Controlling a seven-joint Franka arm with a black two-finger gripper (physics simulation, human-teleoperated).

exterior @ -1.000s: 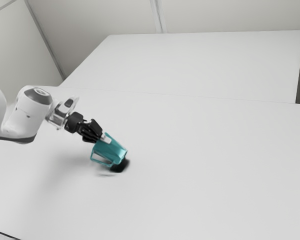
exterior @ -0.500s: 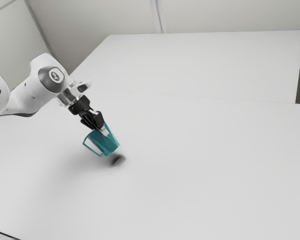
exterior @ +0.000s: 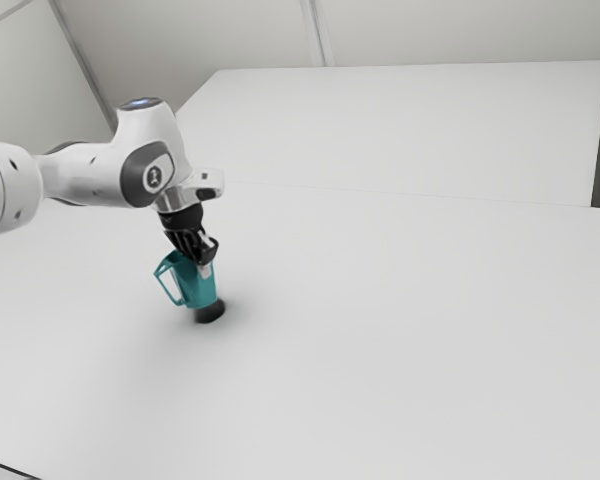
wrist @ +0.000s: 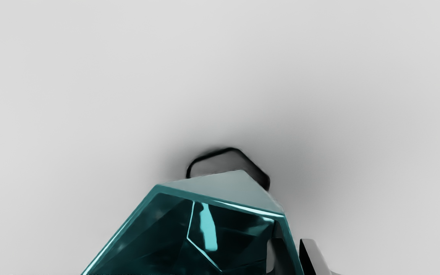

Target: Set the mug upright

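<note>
1. Exterior view: holding the teal mug (exterior: 196,281) by its top edge, gripper (exterior: 205,266) over the table (exterior: 400,300). Mug leans slightly, opening up, base toward a dark shadow (exterior: 210,313); looks just off the surface. Handle (exterior: 167,288) sticks out toward the exterior view's left, free.
2. Wrist view: fingers (wrist: 314,254) pinch one side wall (wrist: 293,246), one inside, one outside. Rim (wrist: 220,203) open toward camera.
3. Handling, my guess: light, stiff, glossy so maybe slippery; could chip if material is glass-like. One-wall hold may let it swing or pivot.
4. Where to hold: this wall near the rim, clear of handle, seems fine; a deeper bite would resist twisting better.
</note>
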